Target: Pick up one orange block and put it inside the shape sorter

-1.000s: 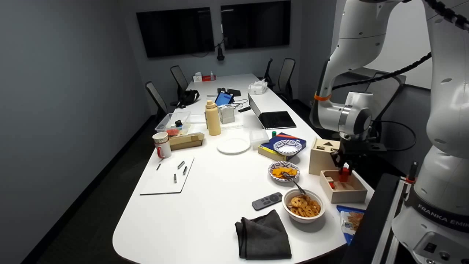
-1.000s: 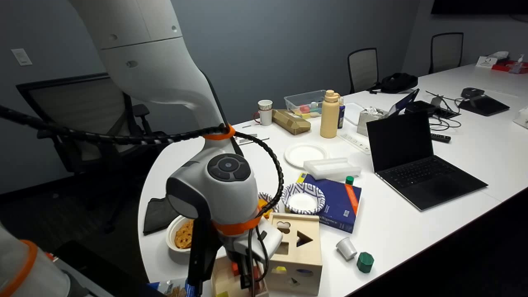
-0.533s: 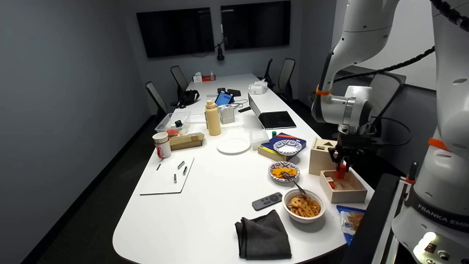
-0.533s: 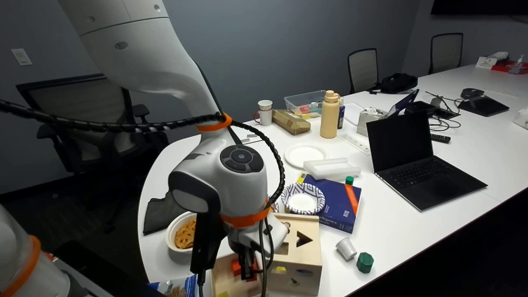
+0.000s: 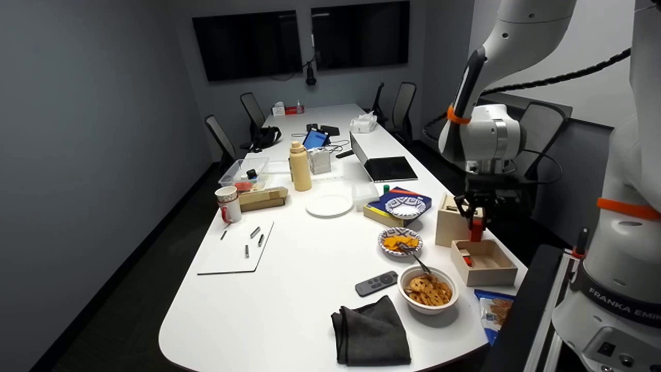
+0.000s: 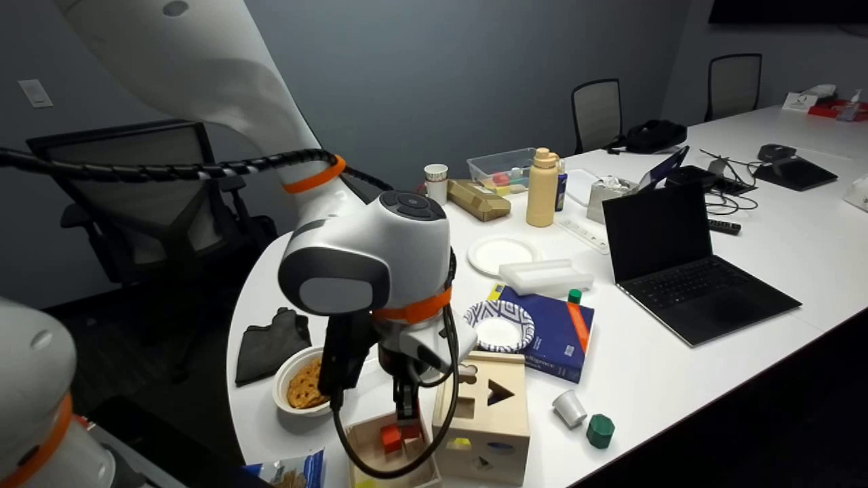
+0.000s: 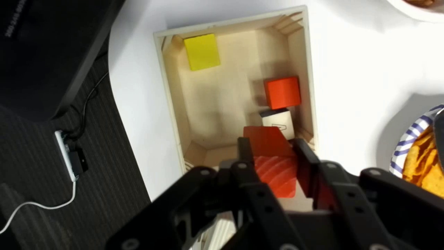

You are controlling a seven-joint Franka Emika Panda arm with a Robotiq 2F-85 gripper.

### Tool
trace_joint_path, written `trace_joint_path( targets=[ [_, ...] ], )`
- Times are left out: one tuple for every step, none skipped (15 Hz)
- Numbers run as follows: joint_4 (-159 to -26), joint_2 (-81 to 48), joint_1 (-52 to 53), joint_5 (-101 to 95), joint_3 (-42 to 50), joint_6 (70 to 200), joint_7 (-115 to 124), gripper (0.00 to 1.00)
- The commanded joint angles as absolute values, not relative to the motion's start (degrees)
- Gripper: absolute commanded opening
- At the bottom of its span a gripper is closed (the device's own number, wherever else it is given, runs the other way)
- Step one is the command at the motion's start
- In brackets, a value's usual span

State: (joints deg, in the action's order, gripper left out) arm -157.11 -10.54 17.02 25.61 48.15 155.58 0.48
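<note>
A folded black cloth (image 5: 371, 336) lies near the rounded end of the long white table (image 5: 289, 289), and a blue snack bag (image 5: 494, 311) sits at the long edge beside the white robot arm (image 5: 622, 256). Just past them are a white bowl (image 5: 427, 310) of brown crisps (image 5: 429, 291) and a grey remote control (image 5: 377, 283). Along the robot's edge comes a shallow, open wooden tray (image 7: 225, 93) holding a yellow block (image 7: 202, 52), a red-orange cube (image 7: 283, 93) and a white block (image 7: 279, 123) with one dark side. Over the tray's far end the black two-fingered gripper (image 7: 271, 143) pinches a red-orange block (image 7: 274, 166) with pale curved lines on one face. Just beside the tray, near the same edge, stands the light tan wooden shape sorter (image 6: 485, 420), a cube-like box with dark cut-out holes; the pinched block is outside it. Farther on are a patterned paper bowl (image 5: 382, 240) of orange chips (image 5: 399, 242) and a navy book (image 6: 559, 332) bearing another patterned bowl (image 6: 498, 313); near the opposite long edge stands a red-handled white mug (image 5: 230, 207).
</note>
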Motion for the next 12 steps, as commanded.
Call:
trace_joint_path(
  targets=[
    [-158.2, -2.9, 24.5, 11.7, 57.4, 151.5, 13.7, 0.08],
    [-157.7, -1.3, 25.8, 8.3, 59.1, 150.1, 16.4, 0.08],
    [-157.3, 0.6, 26.7, 4.6, 60.3, 148.5, 19.0, 0.08],
    [-156.9, 2.4, 27.3, 1.2, 61.1, 147.0, 21.9, 0.08],
    [-156.5, 4.8, 27.3, -2.1, 61.2, 145.2, 24.3, 0.08],
    [-156.1, 7.3, 26.8, -5.3, 60.8, 143.2, 26.9, 0.08],
    [-155.7, 9.7, 25.8, -8.3, 59.7, 141.2, 29.8, 0.08],
    [-155.4, 12.4, 24.5, -11.1, 58.3, 139.3, 33.1, 0.08],
    [-155.2, 15.2, 23.2, -13.7, 56.7, 137.4, 36.4, 0.08],
    [-155.1, 17.8, 21.3, -16.3, 54.6, 135.9, 40.8, 0.08],
    [-154.9, 20.5, 19.2, -18.5, 52.4, 133.9, 44.7, 0.08],
    [-154.8, 23.6, 16.9, -20.2, 50.2, 131.8, 48.1, 0.08]
  ],
)
